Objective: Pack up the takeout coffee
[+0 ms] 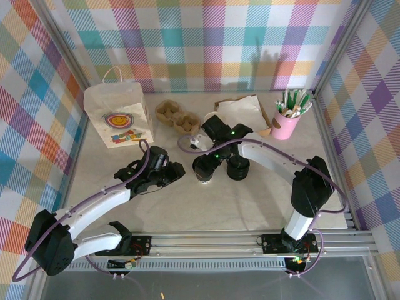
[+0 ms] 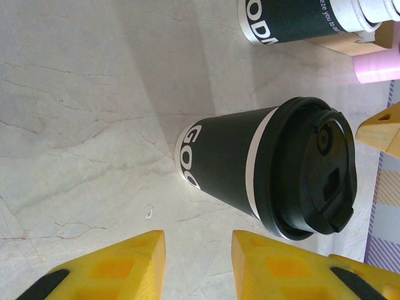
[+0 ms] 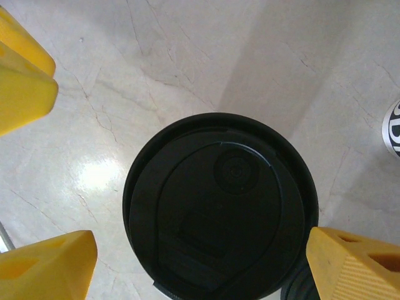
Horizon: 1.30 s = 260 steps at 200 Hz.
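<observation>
- One takeout coffee (image 1: 205, 169), black lid (image 3: 219, 206) fitted, stands upright on the table (image 2: 94, 125) near its centre.
- Right gripper (image 3: 200, 245) is directly above the coffee, jaws spread wide either side of the lid, holding nothing.
- Left gripper (image 2: 199, 250) is just beside the coffee, jaws partly apart, empty.

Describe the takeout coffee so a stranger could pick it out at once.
Look to the middle of the pale marbled table, in front of the brown pulp cup carrier. The takeout coffee stands upright there, a dark paper cup with white lettering. Unlike the nearby stack of lidless cups, it is single and capped with a round black lid.
</observation>
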{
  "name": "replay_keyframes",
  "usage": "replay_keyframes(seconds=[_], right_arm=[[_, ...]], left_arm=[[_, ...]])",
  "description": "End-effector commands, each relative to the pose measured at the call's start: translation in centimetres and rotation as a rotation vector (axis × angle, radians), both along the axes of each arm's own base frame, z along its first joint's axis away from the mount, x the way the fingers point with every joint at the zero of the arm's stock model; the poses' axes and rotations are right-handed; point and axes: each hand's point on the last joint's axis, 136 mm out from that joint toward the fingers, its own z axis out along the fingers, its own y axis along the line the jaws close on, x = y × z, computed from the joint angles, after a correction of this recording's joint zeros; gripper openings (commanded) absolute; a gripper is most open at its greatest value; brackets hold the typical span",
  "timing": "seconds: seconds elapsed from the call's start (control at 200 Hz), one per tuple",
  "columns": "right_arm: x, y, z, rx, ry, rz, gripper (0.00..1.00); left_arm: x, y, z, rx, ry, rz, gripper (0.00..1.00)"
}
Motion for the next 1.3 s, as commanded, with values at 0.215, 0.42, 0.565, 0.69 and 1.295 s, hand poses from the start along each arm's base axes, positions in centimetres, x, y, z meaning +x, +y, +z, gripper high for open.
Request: replay_keyframes(seconds=[0.215,0.42,0.565,0.69,1.295], right_arm=[[0.3,0.2,-0.4,-0.084,-0.056,0.041,0.88],[0.6,0.3,-0.8,-0.114,-0.086,0.025,0.88],[1.0,0.2,-0.7,-0.121,-0.102,0.003,0.88],[1.2,0.1,-0.5,-0.122,-0.114,-0.008,0.89],[0.6,0.6,-1.7,-0.123,-0.047,-0.018,0.79]], left_arm=[[-0.4,0.1,-0.8,0.004,0.023,0.000,0.33],[-0.6,0.2,-0.9,0.011,0.033,0.000,0.33],[-0.8,0.5,-0.7,0.017,0.027,0.002,0.33],[-0.8,0.6,-0.8,0.021,0.029,0.003,0.33],[-0.7,0.4,-0.9,0.032,0.035,-0.009,0.33]])
